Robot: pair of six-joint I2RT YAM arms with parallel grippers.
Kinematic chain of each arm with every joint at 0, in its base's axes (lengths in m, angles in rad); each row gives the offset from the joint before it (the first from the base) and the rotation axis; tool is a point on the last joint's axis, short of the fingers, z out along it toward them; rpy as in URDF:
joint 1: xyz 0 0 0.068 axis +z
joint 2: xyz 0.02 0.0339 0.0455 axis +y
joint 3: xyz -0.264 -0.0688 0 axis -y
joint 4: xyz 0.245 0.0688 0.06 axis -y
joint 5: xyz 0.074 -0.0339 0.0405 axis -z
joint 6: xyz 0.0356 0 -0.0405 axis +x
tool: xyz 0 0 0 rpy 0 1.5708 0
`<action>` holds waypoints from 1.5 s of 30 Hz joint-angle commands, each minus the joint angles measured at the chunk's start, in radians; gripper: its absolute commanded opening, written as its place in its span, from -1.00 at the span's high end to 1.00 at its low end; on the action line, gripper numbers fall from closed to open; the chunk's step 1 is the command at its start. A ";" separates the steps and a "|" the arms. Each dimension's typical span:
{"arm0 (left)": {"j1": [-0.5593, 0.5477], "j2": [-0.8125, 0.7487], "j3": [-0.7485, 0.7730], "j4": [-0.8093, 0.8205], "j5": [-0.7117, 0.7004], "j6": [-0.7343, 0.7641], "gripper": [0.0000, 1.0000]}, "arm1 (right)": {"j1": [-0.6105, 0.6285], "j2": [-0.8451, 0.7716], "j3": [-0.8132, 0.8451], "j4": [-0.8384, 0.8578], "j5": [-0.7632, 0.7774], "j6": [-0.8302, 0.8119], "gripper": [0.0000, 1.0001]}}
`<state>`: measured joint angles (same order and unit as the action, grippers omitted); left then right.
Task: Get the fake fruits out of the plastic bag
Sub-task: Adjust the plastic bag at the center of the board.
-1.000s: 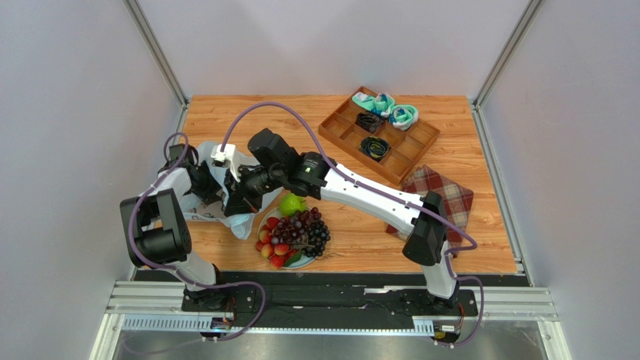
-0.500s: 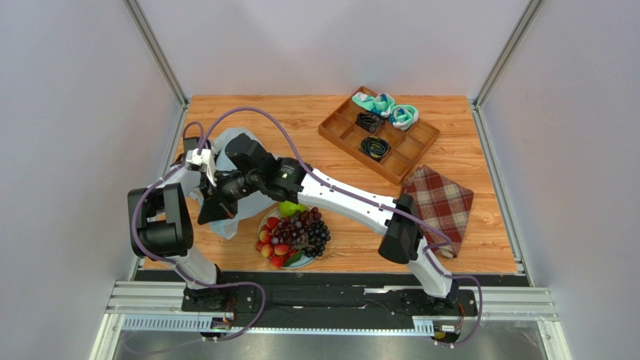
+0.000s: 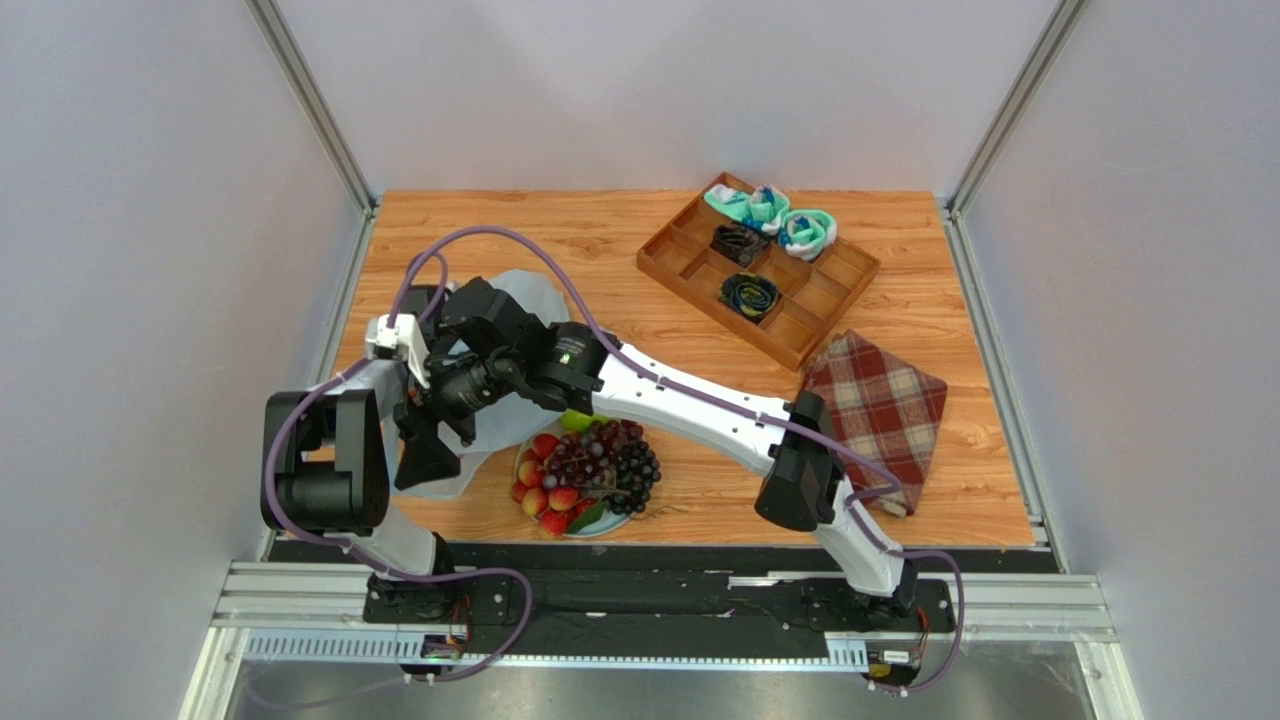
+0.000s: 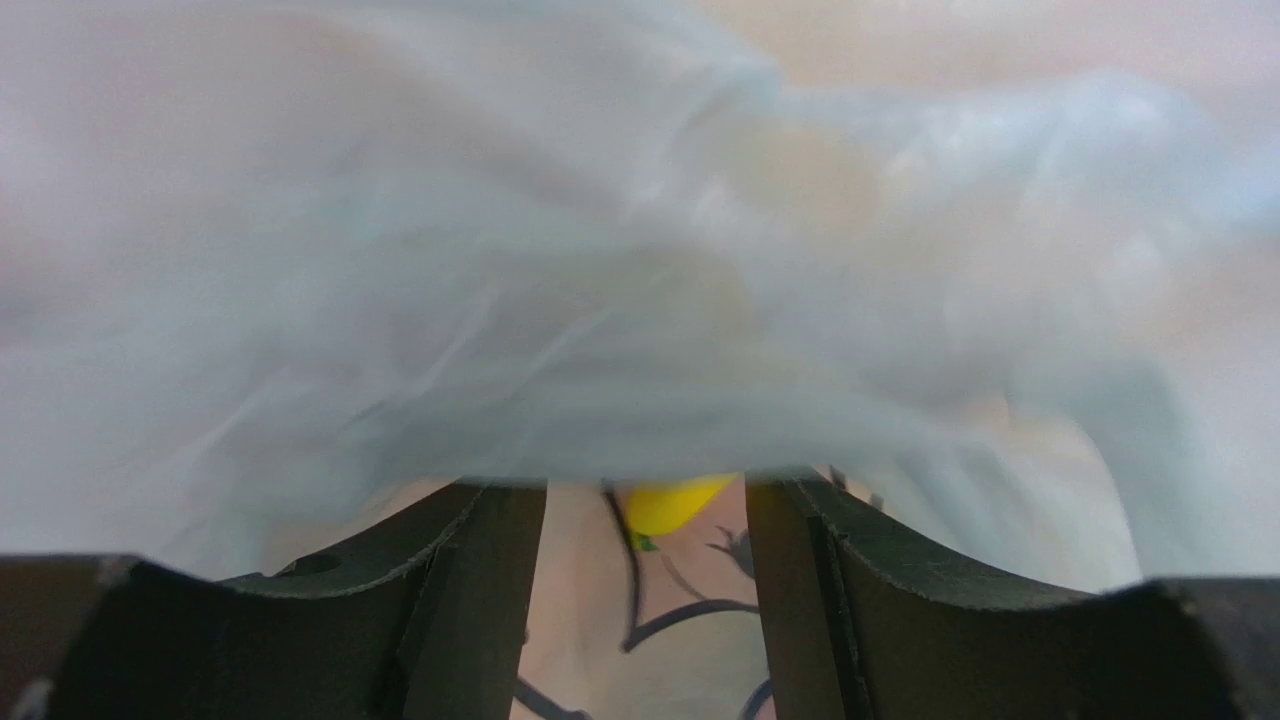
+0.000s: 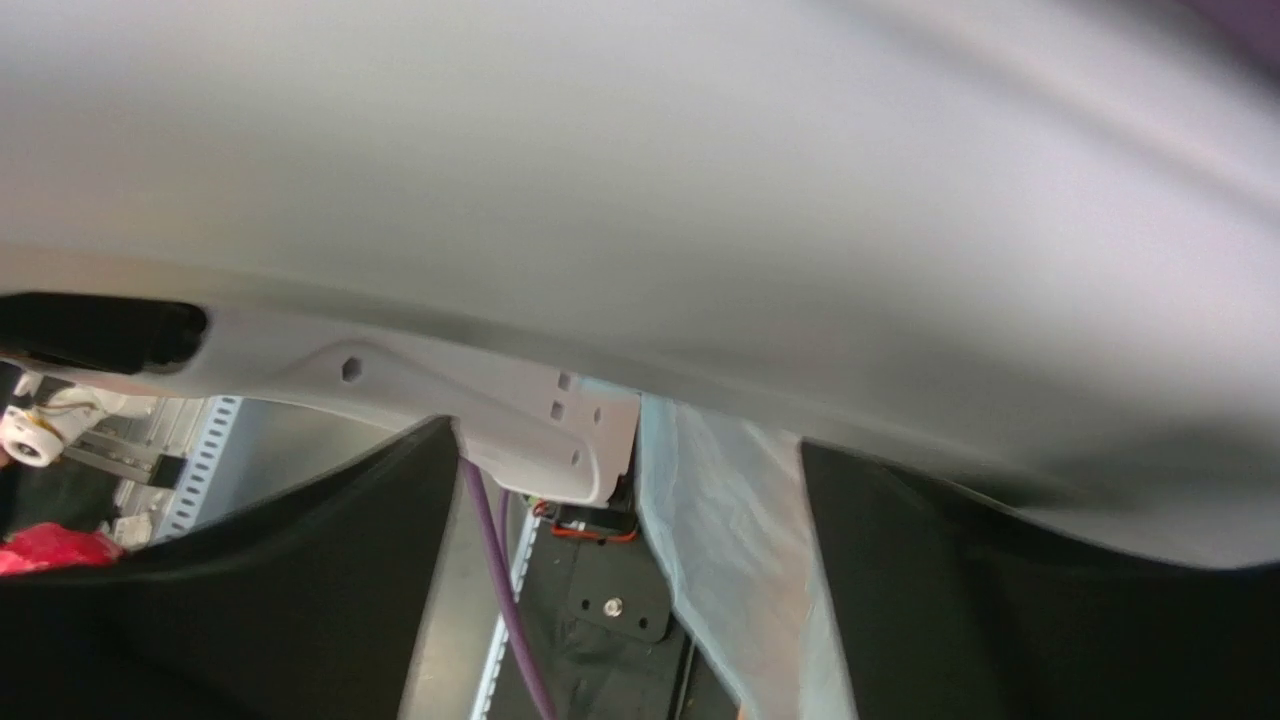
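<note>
The plastic bag (image 3: pixel 519 293) lies at the left side of the table (image 3: pixel 631 240), puffed up under both my arms. Three fruits are out of it. They sit on a plate (image 3: pixel 601 525) just beside the bag: the little red fruits (image 3: pixel 549 495), the dark grape bunch (image 3: pixel 616 458) and the green apple (image 3: pixel 576 422), which is half hidden under my right arm.

I see no banana on the plate, so I think that one is left to get. My left wrist camera shows a yellow bit (image 4: pixel 676 503) under the bag's thin skin, near some black drawn lines. It may be the banana, or just part of the picture on the bag. I cannot tell.

My left gripper (image 4: pixel 643 518) has its jaws apart, with the bag skin lying over the tips. My right gripper (image 5: pixel 624 450) is spread wide too and grips nothing. A strip of bag hangs in the gap.

The bag gets in my way. It covers most of my left wrist camera and makes it blurry. My arms are also very close together over it.

Far off to the right are a wooden tray (image 3: pixel 849 278) with rolled socks (image 3: pixel 766 210) in it, and a red plaid cloth (image 3: pixel 879 398). They are well apart from the bag.
</note>
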<state>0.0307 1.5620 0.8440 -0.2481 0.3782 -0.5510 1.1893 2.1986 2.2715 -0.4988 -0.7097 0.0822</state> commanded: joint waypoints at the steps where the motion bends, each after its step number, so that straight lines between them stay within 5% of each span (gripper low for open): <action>1: 0.018 -0.049 -0.005 0.033 -0.049 0.016 -0.18 | -0.066 -0.169 -0.060 -0.004 0.018 -0.023 -1.00; 6: 0.018 -0.043 0.009 0.052 -0.033 0.008 -0.17 | -0.247 -0.333 -0.135 -0.046 -0.013 0.034 -1.00; 9: 0.018 -0.051 0.013 0.053 -0.038 0.010 -0.16 | -0.367 -0.338 -0.073 -0.125 -0.043 0.106 -1.00; 16: 0.020 -0.085 0.006 0.076 0.004 0.013 -0.18 | -0.583 -0.264 -0.208 -0.222 -0.095 0.151 -1.00; 23: 0.020 -0.100 -0.003 0.087 0.047 0.011 -0.22 | -0.623 -0.162 -0.314 -0.221 -0.189 0.208 -1.00; 33: 0.018 -0.126 -0.013 0.083 0.045 -0.010 -0.22 | -0.596 -0.077 -0.311 -0.264 -0.125 0.205 -1.00; 38: 0.020 -0.129 -0.017 0.099 0.048 -0.013 -0.22 | -0.586 -0.085 -0.392 -0.218 -0.297 0.270 -0.63; 41: 0.018 -0.123 -0.028 0.136 0.077 -0.021 -0.26 | -0.557 -0.068 -0.405 -0.132 -0.466 0.349 -0.12; 42: 0.020 -0.115 -0.032 0.142 0.090 -0.023 -0.28 | -0.541 -0.063 -0.403 -0.071 -0.490 0.388 0.29; 45: 0.018 -0.097 -0.033 0.165 0.100 -0.023 -0.30 | -0.511 -0.042 -0.347 -0.005 -0.537 0.428 0.60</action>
<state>0.0483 1.4712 0.8150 -0.1558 0.4385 -0.5636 0.6243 2.1441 1.8606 -0.6655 -1.0714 0.4030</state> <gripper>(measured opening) 0.643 0.263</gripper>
